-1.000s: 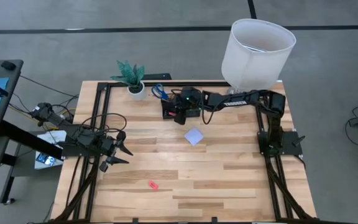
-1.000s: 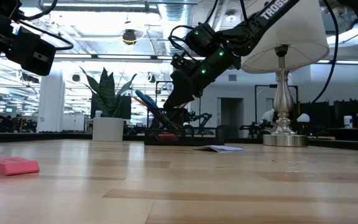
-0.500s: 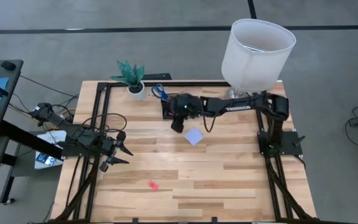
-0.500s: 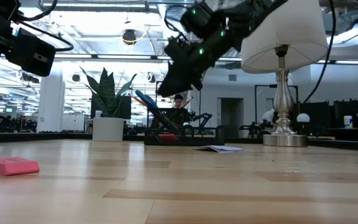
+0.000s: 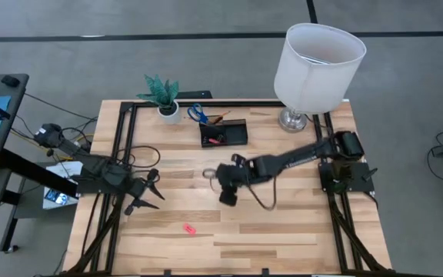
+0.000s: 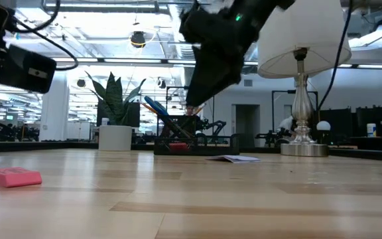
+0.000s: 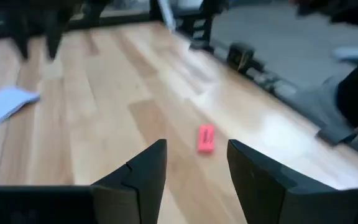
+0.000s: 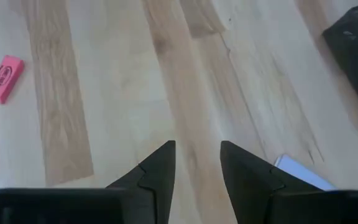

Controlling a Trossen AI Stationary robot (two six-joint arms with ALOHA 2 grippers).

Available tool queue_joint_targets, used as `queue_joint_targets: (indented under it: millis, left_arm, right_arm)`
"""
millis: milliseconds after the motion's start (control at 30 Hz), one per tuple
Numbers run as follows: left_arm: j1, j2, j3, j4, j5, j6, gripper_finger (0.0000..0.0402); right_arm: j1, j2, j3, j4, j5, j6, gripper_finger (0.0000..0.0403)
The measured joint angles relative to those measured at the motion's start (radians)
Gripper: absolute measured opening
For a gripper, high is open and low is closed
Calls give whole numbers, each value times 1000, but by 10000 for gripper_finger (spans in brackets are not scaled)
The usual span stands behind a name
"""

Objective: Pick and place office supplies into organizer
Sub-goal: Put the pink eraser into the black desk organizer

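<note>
1. Pale wooden table (image 5: 283, 231) in an open lab hall. A white-shaded lamp (image 5: 318, 65) is standing at the far right corner and a small potted plant (image 5: 168, 110) at the far edge.
2. The organizer (image 5: 224, 134) is sitting at the far edge, between plant and lamp. The blue-handled scissors (image 5: 197, 113) are leaning out of its taller end, with something orange and red showing inside.
3. Change: a second ago my right arm was reaching over the organizer. Now it is swinging back toward the middle of the table, well clear of the organizer.
4. My right gripper (image 8: 197, 168) is hanging above bare wood with its fingers a narrow gap apart and nothing between them.
5. I am reading this as a delivery finished and the arm returning for the next item.
6. The lavender note pad (image 6: 234, 158) is lying flat mid-table, in front of the organizer. From above my right arm is covering it, and my right wrist camera is catching only one pale corner.
7. The pink eraser (image 5: 188, 228) is lying alone toward the near edge, well apart from both arms.
8. My left gripper (image 7: 196, 165) is waiting near the left edge, fingers partly open and empty, pointing toward the eraser.
9. Two pieces are lying loose on the wood. The pad is flat and thin, so I am expecting an awkward edge pinch. The eraser looks easier.
</note>
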Motion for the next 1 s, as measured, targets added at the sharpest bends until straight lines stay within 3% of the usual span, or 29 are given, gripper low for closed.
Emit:
queue_joint_targets:
  millis: [200,400,733,1000]
  left_arm:
    - [23,134,0,73,-9,17,163]
    - [26,233,0,154,8,51,163]
    - [25,422,-2,306,8,43,163]
    - [25,656,-3,482,9,31,163]
  right_arm:
    - [140,0,0,-5,247,129,123]
    - [230,0,0,-5,377,232,123]
    - [298,4,0,-5,462,307,123]
    - [311,4,0,-5,480,327,123]
